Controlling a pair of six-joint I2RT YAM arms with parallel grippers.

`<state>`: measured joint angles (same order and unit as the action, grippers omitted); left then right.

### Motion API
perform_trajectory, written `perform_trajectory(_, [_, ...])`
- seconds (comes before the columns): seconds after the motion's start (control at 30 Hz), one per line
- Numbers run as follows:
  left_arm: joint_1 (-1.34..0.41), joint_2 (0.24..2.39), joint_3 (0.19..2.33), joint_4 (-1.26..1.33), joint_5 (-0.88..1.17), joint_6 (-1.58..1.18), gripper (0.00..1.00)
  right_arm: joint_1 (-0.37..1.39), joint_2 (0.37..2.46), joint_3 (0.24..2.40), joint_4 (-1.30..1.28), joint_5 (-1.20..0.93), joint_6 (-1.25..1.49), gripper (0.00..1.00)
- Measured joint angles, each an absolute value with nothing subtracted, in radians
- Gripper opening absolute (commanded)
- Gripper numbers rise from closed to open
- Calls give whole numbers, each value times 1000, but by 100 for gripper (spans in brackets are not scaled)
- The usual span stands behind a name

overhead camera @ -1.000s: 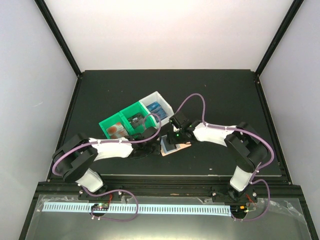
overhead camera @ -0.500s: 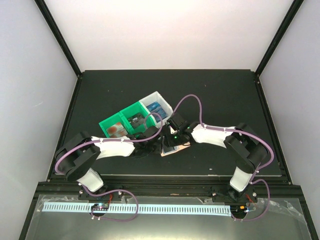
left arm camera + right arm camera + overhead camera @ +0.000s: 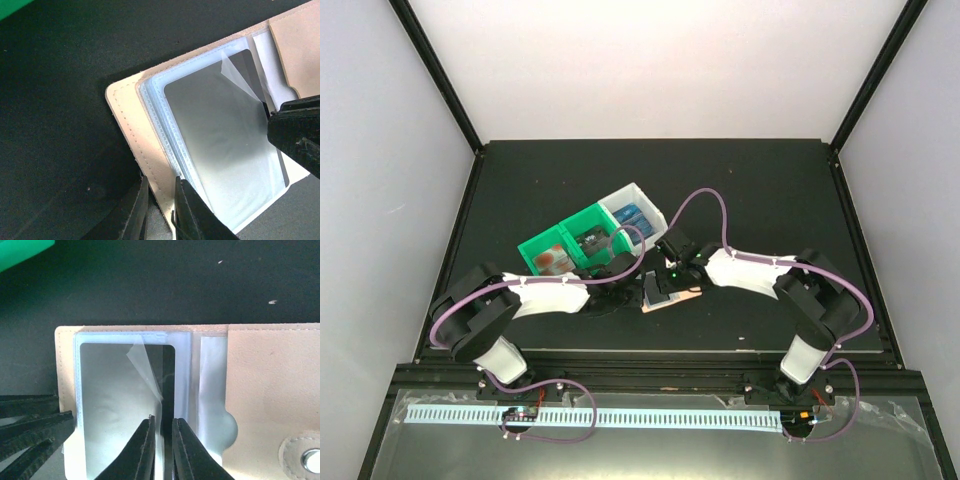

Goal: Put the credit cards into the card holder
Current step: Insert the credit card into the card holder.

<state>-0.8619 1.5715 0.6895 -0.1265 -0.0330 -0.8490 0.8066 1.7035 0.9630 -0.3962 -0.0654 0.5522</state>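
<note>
The card holder lies spread open on the black desk, just toward the near edge from the row of green and white bins. Its tan cover faces down and its clear sleeves face up, so the pockets can be reached from above.

The left gripper has its jaws nearly closed, clamped on the cover's edge. That seems meant to pin the holder flat and stop it sliding.

The right gripper has its jaws almost closed over the right-hand edge of a dark card. The card sits largely inside the top sleeve, whose clear flap is folded back at one corner. The jaws look pinched on the card or sleeve edge, probably to seat the card deeper; which layer they grip I cannot tell.

More cards show in the bins.
</note>
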Motion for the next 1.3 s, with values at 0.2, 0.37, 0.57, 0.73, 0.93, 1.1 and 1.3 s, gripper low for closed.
perform_trajectory(0.2, [-859,1571,690,-126,-33,-849,17,807,1731,963,-405,-66,552,7])
perform_trajectory(0.37, [-859,1565,686,-131,-33,-849,17,807,1744,973,-413,-62,559,6])
perform_trajectory(0.57, [-859,1553,684,-135,-33,-849,17,807,1750,982,-425,-54,567,5])
perform_trajectory(0.73, [-857,1551,684,-135,-33,-849,17,812,1749,984,-429,-27,586,5])
perform_trajectory(0.93, [-857,1551,683,-140,-33,-849,17,813,1748,984,-448,9,597,5])
perform_trajectory(1.1, [-857,1548,682,-142,-34,-849,18,813,1748,984,-453,30,608,5])
perform_trajectory(1.3, [-852,1512,670,-132,-30,-850,28,813,1748,984,-454,30,609,4])
